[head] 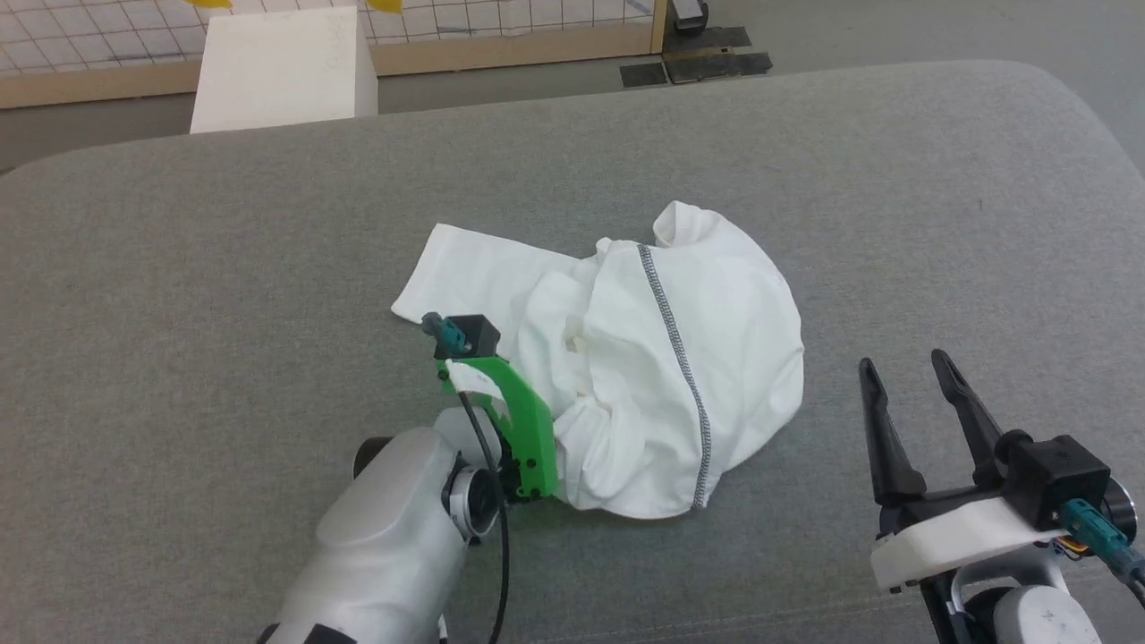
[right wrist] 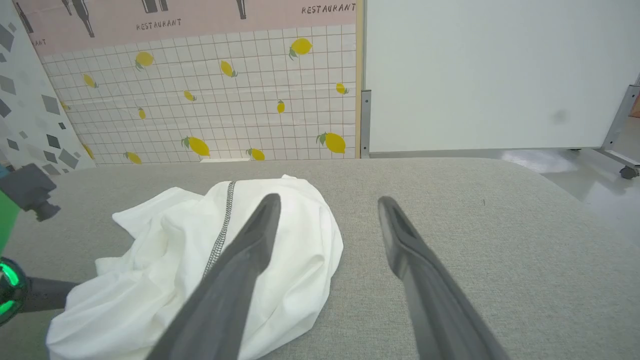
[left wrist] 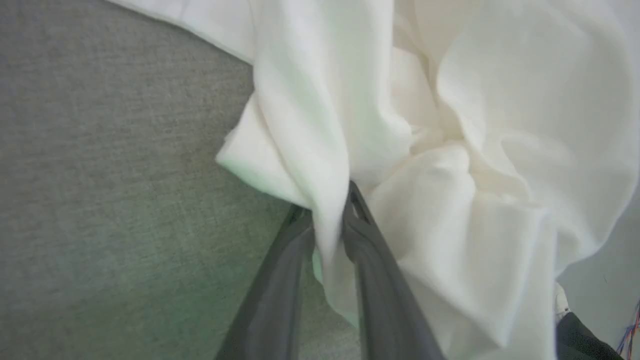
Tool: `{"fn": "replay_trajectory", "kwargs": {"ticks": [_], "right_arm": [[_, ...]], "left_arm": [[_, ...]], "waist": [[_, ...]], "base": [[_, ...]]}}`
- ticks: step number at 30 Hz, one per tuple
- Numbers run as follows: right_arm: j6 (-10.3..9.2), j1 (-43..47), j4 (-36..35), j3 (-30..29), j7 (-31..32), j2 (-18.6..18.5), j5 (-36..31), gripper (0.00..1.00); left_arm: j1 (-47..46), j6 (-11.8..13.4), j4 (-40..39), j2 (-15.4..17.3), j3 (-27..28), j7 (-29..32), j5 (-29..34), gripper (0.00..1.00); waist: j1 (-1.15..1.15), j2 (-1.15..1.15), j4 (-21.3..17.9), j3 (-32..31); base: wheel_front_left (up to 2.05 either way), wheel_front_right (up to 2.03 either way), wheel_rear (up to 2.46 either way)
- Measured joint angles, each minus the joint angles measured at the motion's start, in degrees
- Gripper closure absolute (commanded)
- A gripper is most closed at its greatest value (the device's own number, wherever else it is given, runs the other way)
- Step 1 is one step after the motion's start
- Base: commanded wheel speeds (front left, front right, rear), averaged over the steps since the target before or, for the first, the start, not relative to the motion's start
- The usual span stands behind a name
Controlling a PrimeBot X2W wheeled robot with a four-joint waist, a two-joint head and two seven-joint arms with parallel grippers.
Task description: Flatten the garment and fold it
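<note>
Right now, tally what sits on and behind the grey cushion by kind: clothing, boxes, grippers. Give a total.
white shirt: 1
white box: 1
grippers: 2 (left gripper, fingers pinching a fold of the shirt; right gripper, open and off the shirt)
Total: 4
</note>
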Motion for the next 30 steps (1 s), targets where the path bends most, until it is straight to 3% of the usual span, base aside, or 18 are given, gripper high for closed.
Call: {"fn": "replay_trajectory", "kwargs": {"ticks": [6, 11, 17, 21, 22, 23, 27, 30], "right_arm": [[0.00, -0.04, 0.24, -0.69, -0.33, 0.01, 0.30, 0.00], [0.00, -0.03, 0.24, -1.29, -0.34, 0.00, 0.32, 0.00], [0.00, 0.10, 0.12, -1.60, -0.33, 0.01, 0.33, 0.00], [0.00, 0.24, -0.01, -1.58, -0.31, 0.01, 0.40, 0.00], [0.00, 0.33, -0.10, -1.60, -0.31, 0.01, 0.40, 0.00], [0.00, 0.43, -0.19, -1.68, -0.30, 0.01, 0.40, 0.00], [0.00, 0.74, -0.41, -1.74, 0.00, 0.01, 0.40, 0.00], [0.00, 0.74, -0.57, -1.76, 0.05, 0.01, 0.38, 0.00]], "left_arm": [[-0.87, 2.08, -3.01, 0.46, 4.77, -20.65, 0.75, 1.00], [-0.54, 4.67, -7.83, 4.48, 10.12, -35.13, 1.74, 1.00], [8.39, 8.65, -15.93, 10.28, 15.64, -37.94, 0.86, 1.00], [17.24, 11.52, -20.13, 12.82, 16.99, -34.30, -1.05, 1.00], [19.81, 12.04, -21.18, 13.11, 16.96, -32.00, -1.83, 0.59], [22.28, 12.12, -22.39, 13.25, 16.62, -29.55, -2.97, 0.00], [29.30, 12.40, -27.91, 13.10, 16.92, -26.36, -6.33, 0.00], [31.36, 12.40, -32.53, 13.13, 17.82, -30.95, -6.00, 0.00]], "waist": [[0.00, 0.00, 1.50, 0.02], [0.00, 0.00, 3.17, -0.65], [0.00, 0.00, 5.37, -1.88], [0.00, 0.00, 6.52, -2.48], [0.00, 0.00, 6.79, -2.60], [0.00, 0.00, 7.05, -2.69], [0.00, 0.00, 7.85, -2.83], [0.00, 0.00, 8.28, -2.86]], "base": [[0.00, 0.00, 0.00], [0.00, 0.00, 0.00], [0.00, 0.00, 0.00], [0.00, 0.00, 0.00], [0.00, 0.00, 0.00], [0.00, 0.00, 0.00], [0.00, 0.00, 0.00], [0.00, 0.00, 0.00]]}}
